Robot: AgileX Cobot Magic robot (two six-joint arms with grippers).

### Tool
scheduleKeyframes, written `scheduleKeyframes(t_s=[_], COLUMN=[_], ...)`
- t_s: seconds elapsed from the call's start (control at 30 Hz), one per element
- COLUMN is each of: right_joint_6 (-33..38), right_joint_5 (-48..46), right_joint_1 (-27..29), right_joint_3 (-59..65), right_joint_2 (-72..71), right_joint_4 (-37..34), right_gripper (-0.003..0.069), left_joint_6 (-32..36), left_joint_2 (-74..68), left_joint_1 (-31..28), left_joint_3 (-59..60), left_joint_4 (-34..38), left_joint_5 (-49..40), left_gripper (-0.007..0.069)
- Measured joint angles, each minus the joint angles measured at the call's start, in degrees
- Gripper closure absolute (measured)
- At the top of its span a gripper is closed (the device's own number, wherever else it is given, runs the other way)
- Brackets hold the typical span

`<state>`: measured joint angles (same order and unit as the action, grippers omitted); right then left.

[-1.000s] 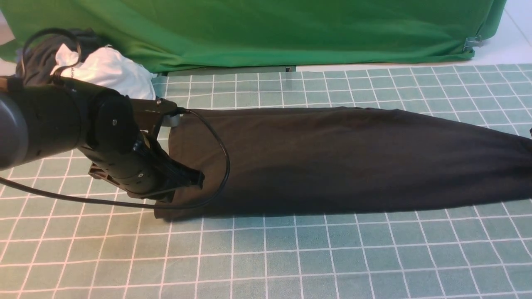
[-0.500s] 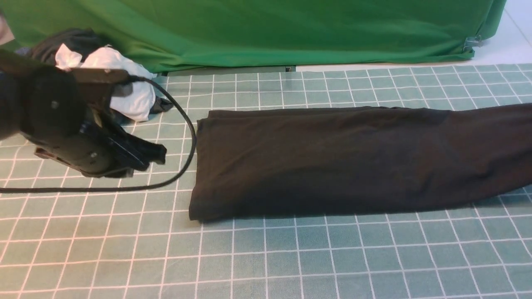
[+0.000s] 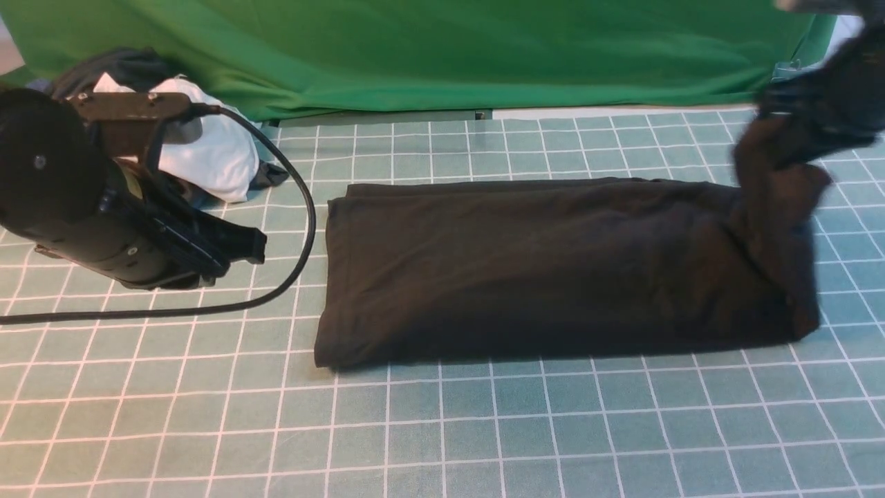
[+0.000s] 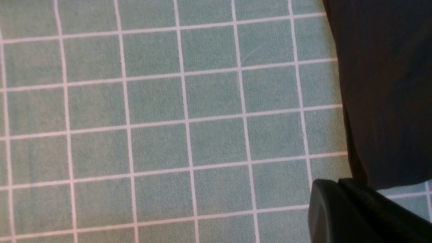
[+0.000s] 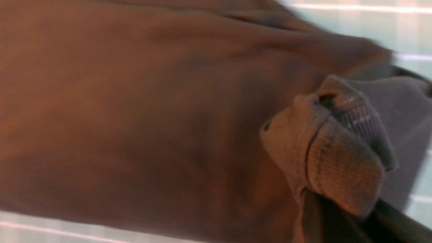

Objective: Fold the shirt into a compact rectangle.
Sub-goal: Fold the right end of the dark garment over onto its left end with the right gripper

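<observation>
Black cloth, the shirt (image 3: 539,263), lies as a long folded band across the middle of the green grid mat (image 3: 484,429). Its left edge is straight and square to the grid lines, and its near edge runs level. The right gripper (image 3: 781,121) (blurred in the front view) is clenched on the shirt's right end and holds it raised off the mat, so the cloth climbs steeply there. The right wrist view shows the ribbed collar (image 5: 341,162) bunched at the claw.

The left gripper (image 3: 245,247) hovers low just left of the shirt's left edge, apart from it, with a strip of mat between. Its claw is clenched. Its cable (image 3: 304,207) loops beside it. A heap of garments (image 3: 207,152) sits behind it at the green backdrop (image 3: 415,48). A broad stretch of mat lies along the shirt's near edge.
</observation>
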<state>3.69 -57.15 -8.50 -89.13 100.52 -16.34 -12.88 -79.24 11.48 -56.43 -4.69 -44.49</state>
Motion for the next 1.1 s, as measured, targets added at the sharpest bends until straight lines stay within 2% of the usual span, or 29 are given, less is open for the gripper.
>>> scheduleKeyframes(t_s=[0.23,0.53,0.73,0.93,1.03,1.1], right_joint_6=[-3.7,-4.8,-6.2,-7.2,-8.5,-9.1], right_joint_5=[5.1,9.5,11.2,11.8,13.3,14.7], right_joint_1=[-12.5,-23.6,-28.9,-31.7,-32.5,-32.9], right_joint_3=[-2.8,-10.9,-16.0,-20.1,-21.2,-21.5], right_joint_2=[3.9,13.0,19.7,26.2,28.8,30.0], right_joint_4=[-3.5,-11.0,-12.2,-14.1,-15.1,-16.9], right_gripper=[0.0627,0.0627,0.0627,0.0620,0.0579,0.0524], left_joint_6=[0.3,0.5,0.7,0.7,0.9,0.9], left_joint_2=[0.1,0.1,0.1,0.1,0.1,0.1], left_joint_1=[0.0,0.0,0.0,0.0,0.0,0.0], left_joint_3=[0.0,0.0,0.0,0.0,0.0,0.0], left_joint_4=[0.3,0.3,0.3,0.3,0.4,0.4], left_joint_5=[-0.2,-0.2,-0.3,-0.3,-0.3,-0.3], left_gripper=[0.0613,0.0613,0.0613,0.0613,0.0613,0.0613])
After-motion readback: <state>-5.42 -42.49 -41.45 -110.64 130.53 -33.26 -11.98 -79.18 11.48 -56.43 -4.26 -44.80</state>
